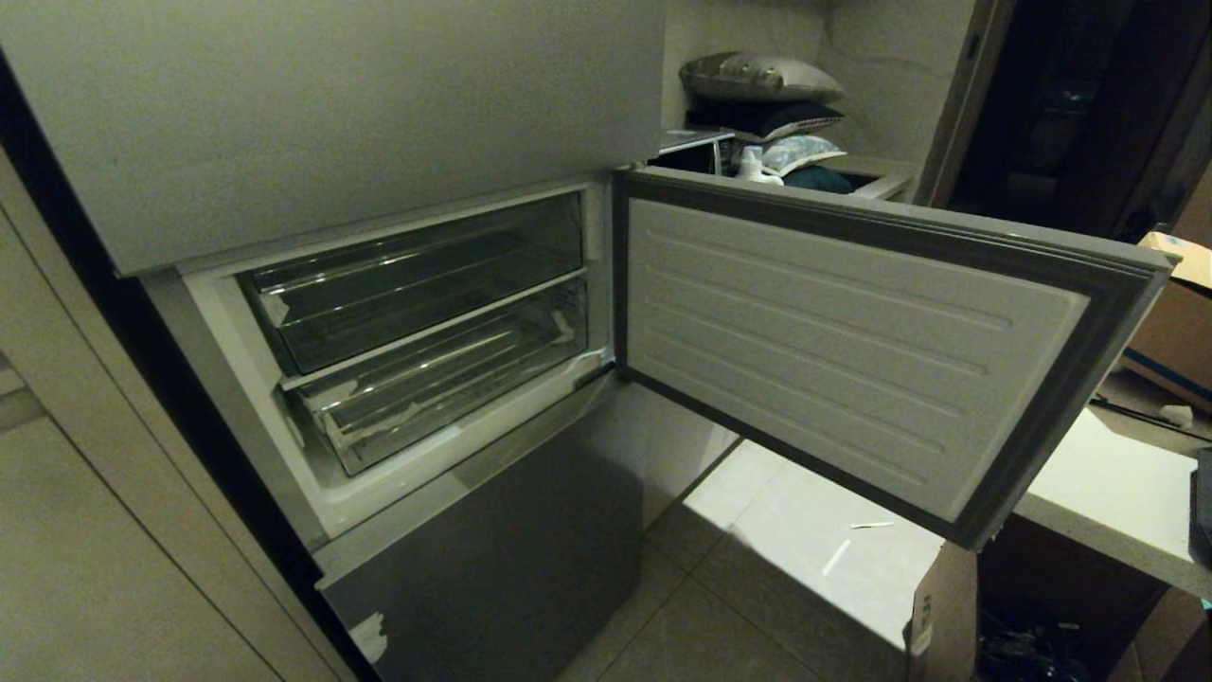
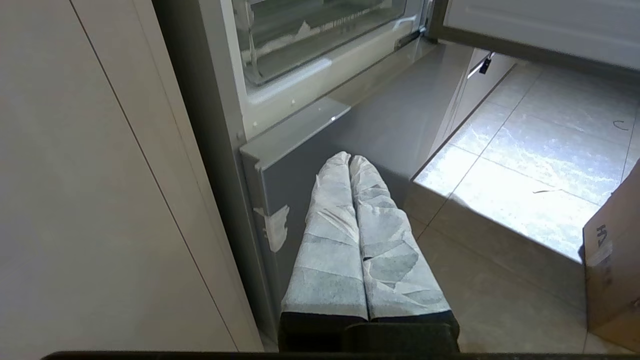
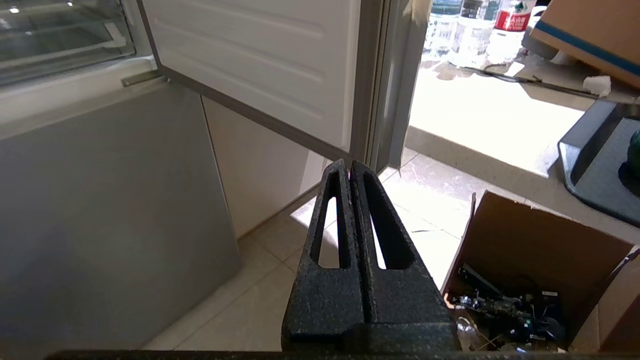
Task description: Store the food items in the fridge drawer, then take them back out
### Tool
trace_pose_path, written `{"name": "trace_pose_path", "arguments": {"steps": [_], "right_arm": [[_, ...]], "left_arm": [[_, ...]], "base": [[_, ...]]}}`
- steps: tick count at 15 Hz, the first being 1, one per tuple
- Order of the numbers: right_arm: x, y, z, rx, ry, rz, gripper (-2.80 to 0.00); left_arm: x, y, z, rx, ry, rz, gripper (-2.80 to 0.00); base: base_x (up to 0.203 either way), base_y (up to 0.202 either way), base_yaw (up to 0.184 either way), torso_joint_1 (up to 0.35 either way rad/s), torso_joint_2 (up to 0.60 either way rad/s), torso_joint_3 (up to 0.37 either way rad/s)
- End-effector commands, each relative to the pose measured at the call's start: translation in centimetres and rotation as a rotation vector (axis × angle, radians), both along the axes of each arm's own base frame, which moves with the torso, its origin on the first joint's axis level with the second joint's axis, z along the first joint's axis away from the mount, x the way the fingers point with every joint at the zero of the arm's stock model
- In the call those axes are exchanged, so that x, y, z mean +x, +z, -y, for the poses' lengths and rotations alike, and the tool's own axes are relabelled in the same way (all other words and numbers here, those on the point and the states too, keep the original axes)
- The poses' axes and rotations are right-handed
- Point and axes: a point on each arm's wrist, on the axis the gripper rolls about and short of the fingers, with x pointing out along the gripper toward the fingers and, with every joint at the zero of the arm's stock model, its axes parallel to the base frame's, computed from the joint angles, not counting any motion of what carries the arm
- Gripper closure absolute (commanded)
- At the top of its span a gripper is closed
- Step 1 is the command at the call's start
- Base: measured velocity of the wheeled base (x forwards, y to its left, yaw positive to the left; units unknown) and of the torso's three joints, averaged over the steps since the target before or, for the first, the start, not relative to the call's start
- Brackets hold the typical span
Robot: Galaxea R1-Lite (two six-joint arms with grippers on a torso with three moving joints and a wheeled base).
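The grey steel fridge stands with its middle door [image 1: 852, 341] swung open to the right. Inside, two clear plastic bins sit pushed in, one above the other. The lower one, with a ribbed floor, is the fridge drawer [image 1: 445, 393], also in the left wrist view [image 2: 320, 35]. The food items are out of view. My left gripper [image 2: 349, 159], its fingers wrapped in white tape, hangs shut and empty low before the fridge's bottom panel. My right gripper [image 3: 348, 167], black, is shut and empty below the open door's outer edge. Neither gripper shows in the head view.
The upper clear tray [image 1: 417, 284] sits above the drawer. An open cardboard box [image 3: 530, 270] of cables stands on the tiled floor at the right, beside a white counter [image 1: 1117, 502]. A cabinet wall [image 1: 85, 530] flanks the fridge's left side. Pillows [image 1: 762, 80] are stacked behind.
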Motion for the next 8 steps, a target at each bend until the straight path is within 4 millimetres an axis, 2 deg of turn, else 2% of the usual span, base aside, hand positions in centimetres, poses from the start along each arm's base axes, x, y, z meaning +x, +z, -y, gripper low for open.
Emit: {"name": "trace_pose_path", "arguments": {"steps": [1,4,8], "right_arm": [[0.26,-0.84,0.0,0.0,0.0,-0.031,0.0],[0.25,-0.84,0.0,0.0,0.0,-0.029,0.0],[0.13,-0.45,0.0,-0.037,-0.001,-0.017,0.0]], "left_arm": [[0.0,0.0,0.0,0.0,0.0,0.0,0.0],[0.0,0.0,0.0,0.0,0.0,0.0,0.0],[0.0,0.0,0.0,0.0,0.0,0.0,0.0]], "base": [[0.0,0.0,0.0,-0.156,0.38,0.213],[0.0,0.0,0.0,-0.166,0.4,0.231],[0.0,0.0,0.0,-0.052,0.13,0.076]]}}
